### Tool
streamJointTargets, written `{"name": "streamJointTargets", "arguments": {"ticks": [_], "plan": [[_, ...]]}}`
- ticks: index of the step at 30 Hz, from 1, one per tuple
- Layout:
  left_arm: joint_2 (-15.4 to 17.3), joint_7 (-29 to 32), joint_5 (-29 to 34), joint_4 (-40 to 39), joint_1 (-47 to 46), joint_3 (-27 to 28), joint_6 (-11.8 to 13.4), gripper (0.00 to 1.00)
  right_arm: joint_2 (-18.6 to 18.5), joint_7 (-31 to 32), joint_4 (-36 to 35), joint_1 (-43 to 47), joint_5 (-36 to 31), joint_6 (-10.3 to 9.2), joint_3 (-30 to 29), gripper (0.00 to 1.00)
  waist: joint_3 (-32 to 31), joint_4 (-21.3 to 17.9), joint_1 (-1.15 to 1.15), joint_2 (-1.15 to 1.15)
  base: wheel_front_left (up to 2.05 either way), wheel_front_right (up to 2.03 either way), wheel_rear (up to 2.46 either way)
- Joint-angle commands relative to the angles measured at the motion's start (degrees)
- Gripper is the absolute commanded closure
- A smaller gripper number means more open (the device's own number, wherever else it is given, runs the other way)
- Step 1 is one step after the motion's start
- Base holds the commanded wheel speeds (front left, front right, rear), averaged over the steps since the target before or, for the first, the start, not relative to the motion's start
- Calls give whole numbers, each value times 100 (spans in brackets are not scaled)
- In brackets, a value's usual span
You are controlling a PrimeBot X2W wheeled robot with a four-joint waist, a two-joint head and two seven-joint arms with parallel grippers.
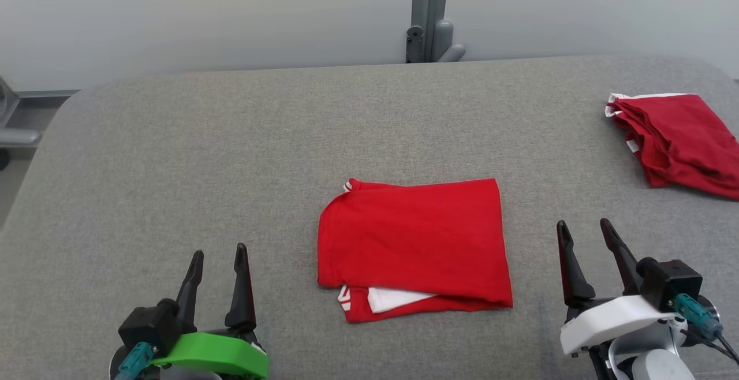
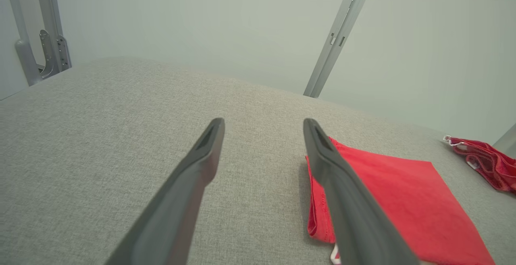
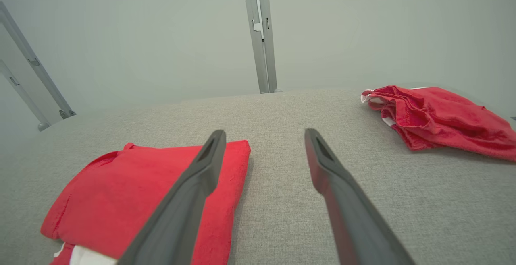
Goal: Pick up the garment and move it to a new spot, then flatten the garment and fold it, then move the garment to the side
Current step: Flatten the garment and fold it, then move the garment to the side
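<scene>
- Bright red cloth garment w/ white trim [image 1: 413,241], folded into a flat rectangle, lies mid grey fabric-covered table [image 1: 202,137]. Folding looks done, so prob. only the side move is left.
- Left gripper [image 1: 220,250] at its 8 o'clock: fingers apart, empty, off the cloth.
- Right gripper [image 1: 583,223] at its 3 o'clock: same. They flank it, I'd guess for a two-sided lift.
- Bunched darker red garment [image 1: 675,137] at 2 o'clock, well apart. Likely the side pile.
</scene>
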Motion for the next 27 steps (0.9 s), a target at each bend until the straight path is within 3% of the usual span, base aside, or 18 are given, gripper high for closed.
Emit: {"name": "streamJointTargets", "arguments": {"ticks": [1, 14, 27], "plan": [[-13, -16, 52, 3, 20, 27, -24, 0, -4, 41, 40, -87, 18, -9, 26, 0, 21, 62, 0, 56, 0, 0, 0], [-92, -16, 93, 4, -81, -1, -124, 0, -3, 752, 1300, -842, -83, -9, -311, 0, 95, 713, 0, 56, 0, 0, 0], [-123, -16, 159, 25, -37, -28, -155, 0, -141, 1390, 2876, -1627, 794, -9, -528, 0, 235, 1320, 0, 56, 0, 0, 0]]}}
